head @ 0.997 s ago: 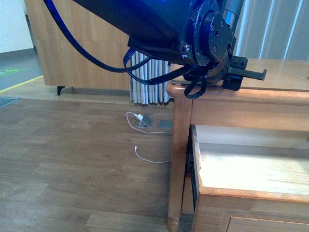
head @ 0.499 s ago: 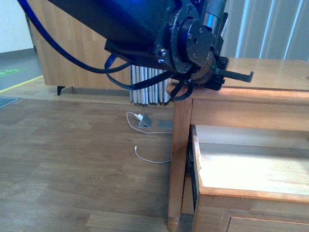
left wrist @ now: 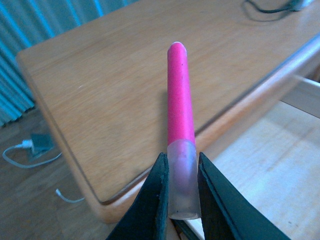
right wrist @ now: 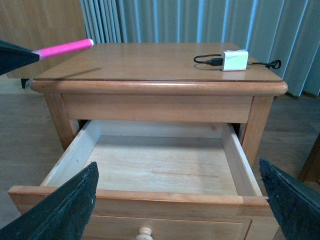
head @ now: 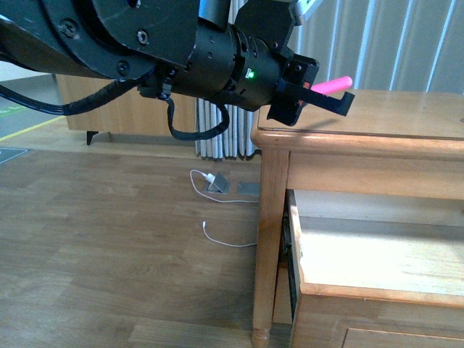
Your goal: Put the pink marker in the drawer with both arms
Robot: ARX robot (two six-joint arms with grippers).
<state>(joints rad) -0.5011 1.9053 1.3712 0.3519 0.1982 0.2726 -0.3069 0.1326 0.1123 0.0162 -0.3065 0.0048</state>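
My left gripper [left wrist: 182, 161] is pinching the pink marker [left wrist: 180, 95] by its cap only; it may slip short of the drawer [right wrist: 160, 167] below.

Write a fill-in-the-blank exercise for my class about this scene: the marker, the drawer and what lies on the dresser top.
1. The left hand grips the pink marker by its pale ____ end.
2. The drawer below the dresser top is ____, not shut.
3. On the dresser top lies a white charger with a ____ cable.

Missing words: cap; open; black.
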